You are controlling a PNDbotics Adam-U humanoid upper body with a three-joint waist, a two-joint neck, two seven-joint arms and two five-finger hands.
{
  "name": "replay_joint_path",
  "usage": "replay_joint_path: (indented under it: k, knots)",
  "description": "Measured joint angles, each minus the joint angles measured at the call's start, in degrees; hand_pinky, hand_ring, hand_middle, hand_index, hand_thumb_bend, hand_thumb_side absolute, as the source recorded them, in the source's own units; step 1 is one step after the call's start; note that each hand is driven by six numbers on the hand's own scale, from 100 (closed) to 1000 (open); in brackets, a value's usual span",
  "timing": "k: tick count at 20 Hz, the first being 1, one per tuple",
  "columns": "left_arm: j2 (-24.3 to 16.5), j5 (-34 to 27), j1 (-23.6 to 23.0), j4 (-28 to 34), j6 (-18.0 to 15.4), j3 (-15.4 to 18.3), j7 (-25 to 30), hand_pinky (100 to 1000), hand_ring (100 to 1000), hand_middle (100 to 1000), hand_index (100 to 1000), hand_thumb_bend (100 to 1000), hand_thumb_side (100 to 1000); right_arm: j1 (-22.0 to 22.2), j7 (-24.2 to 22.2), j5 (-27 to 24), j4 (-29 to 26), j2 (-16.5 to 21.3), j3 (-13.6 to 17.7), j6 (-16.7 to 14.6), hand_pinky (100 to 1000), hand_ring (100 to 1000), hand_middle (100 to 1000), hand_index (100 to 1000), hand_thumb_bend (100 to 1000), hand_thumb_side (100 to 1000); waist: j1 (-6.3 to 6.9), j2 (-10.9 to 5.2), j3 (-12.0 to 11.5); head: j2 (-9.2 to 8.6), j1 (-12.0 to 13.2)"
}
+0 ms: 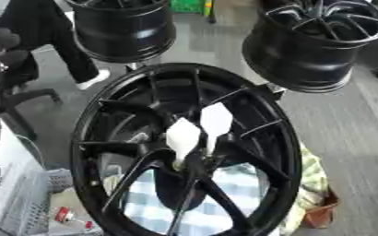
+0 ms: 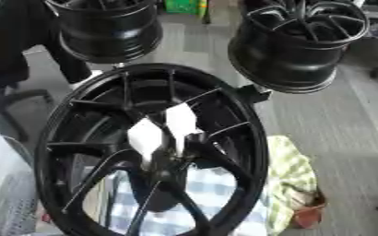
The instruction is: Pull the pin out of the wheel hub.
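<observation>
At the black wheel hub (image 1: 184, 152) centre, two white tags (image 1: 200, 129), right hand unseen

Even, soft daylight fills both views; the grey floor (image 1: 362, 138) reads bright and washed out; the big black wheel (image 1: 184, 152) stays dark, with thin pale glints along its spokes and rim; dull highlights sit on the two rims behind (image 2: 285, 46); everything is slightly blurred, edges smeared; the white tags (image 1: 200, 129) glare, detail lost.
</observation>
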State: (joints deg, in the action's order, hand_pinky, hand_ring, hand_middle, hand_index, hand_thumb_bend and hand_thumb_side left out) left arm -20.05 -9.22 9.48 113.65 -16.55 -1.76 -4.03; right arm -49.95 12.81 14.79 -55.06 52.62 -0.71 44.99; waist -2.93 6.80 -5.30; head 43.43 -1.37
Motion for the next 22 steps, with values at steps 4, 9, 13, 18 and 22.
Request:
replay_joint_path:
  k: [4, 9, 13, 18, 22]
  knots:
    - [0.00, 0.22, -0.08, 0.00, -0.10, 0.06, -0.10, 785, 808, 724, 823, 100, 691, -2.04, -0.01, 6.33, 7.41, -0.94, 2.16, -1.03, 777, 780, 763, 824, 609, 186, 0.22, 0.00, 0.07, 0.01, 0.19]
    - [0.00, 0.56, -0.28, 0.00, -0.22, 0.19, -0.25, 785, 809, 724, 824, 100, 691, -3.19, -2.19, 11.08, 8.93, -1.62, 3.90, -1.40, 769, 769, 755, 825, 603, 193, 0.29, 0.00, 0.16, 0.05, 0.19]
    - [0.00, 0.69, -0.30, 0.00, -0.25, 0.20, -0.32, 785, 809, 724, 823, 100, 692, -3.46, -2.17, 11.89, 7.95, -1.94, 4.91, -1.68, 764, 757, 744, 817, 603, 188, 0.25, 0.00, 0.16, 0.09, 0.21]
    - [0.00, 0.70, -0.30, 0.00, -0.25, 0.20, -0.33, 785, 809, 724, 823, 100, 690, -3.46, -1.12, 11.50, 6.04, -1.94, 5.29, -2.61, 742, 712, 693, 790, 570, 175, 0.14, -0.01, 0.12, 0.20, 0.35]
    - [0.00, 0.70, -0.30, 0.00, -0.27, 0.20, -0.35, 785, 809, 724, 823, 100, 690, -3.38, 0.76, 8.92, 2.75, -2.09, 5.34, -4.68, 734, 680, 650, 767, 494, 189, 0.17, -0.01, 0.12, 0.28, 0.48]
